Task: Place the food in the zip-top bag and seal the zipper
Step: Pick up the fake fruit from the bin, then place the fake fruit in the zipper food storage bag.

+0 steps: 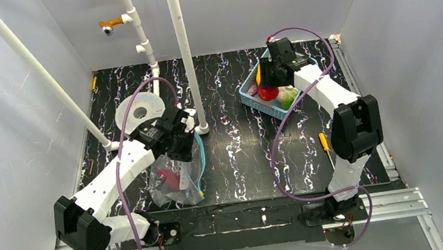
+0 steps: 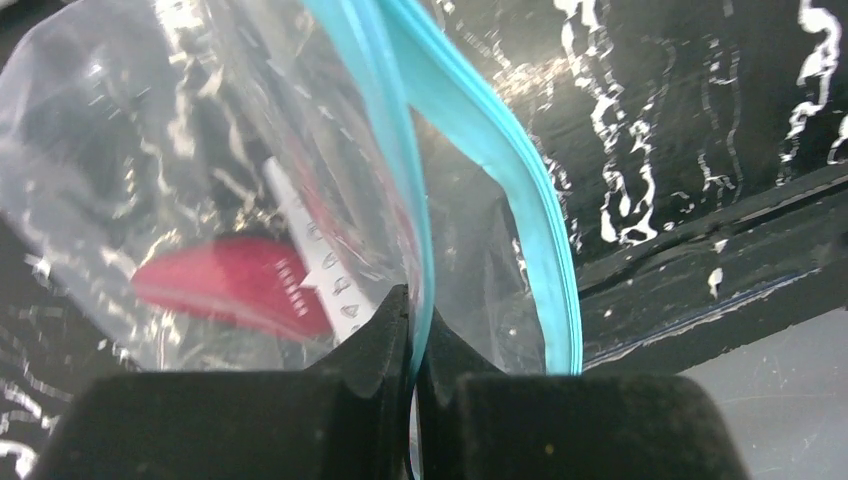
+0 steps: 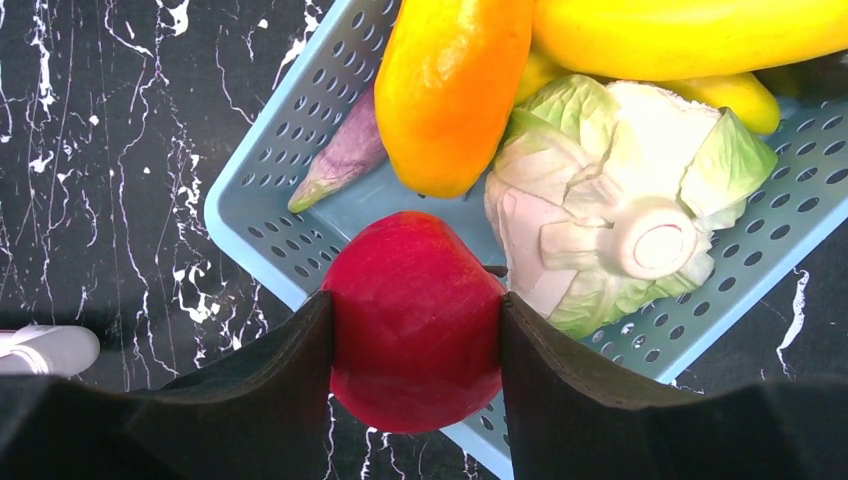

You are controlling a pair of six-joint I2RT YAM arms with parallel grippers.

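Note:
The clear zip-top bag lies at the near left with a magenta piece inside; that piece also shows in the left wrist view. My left gripper is shut on one side of the bag's light-blue zipper, and the other side bows away, so the mouth gapes. My right gripper is shut on the red apple over the near-left rim of the light-blue basket. An orange-yellow piece and a yellow banana lie in the basket.
A pale green cabbage and a purple piece also lie in the basket. White pipes stand between the arms. A white disc lies behind the left gripper. A yellow-handled screwdriver lies by the right arm.

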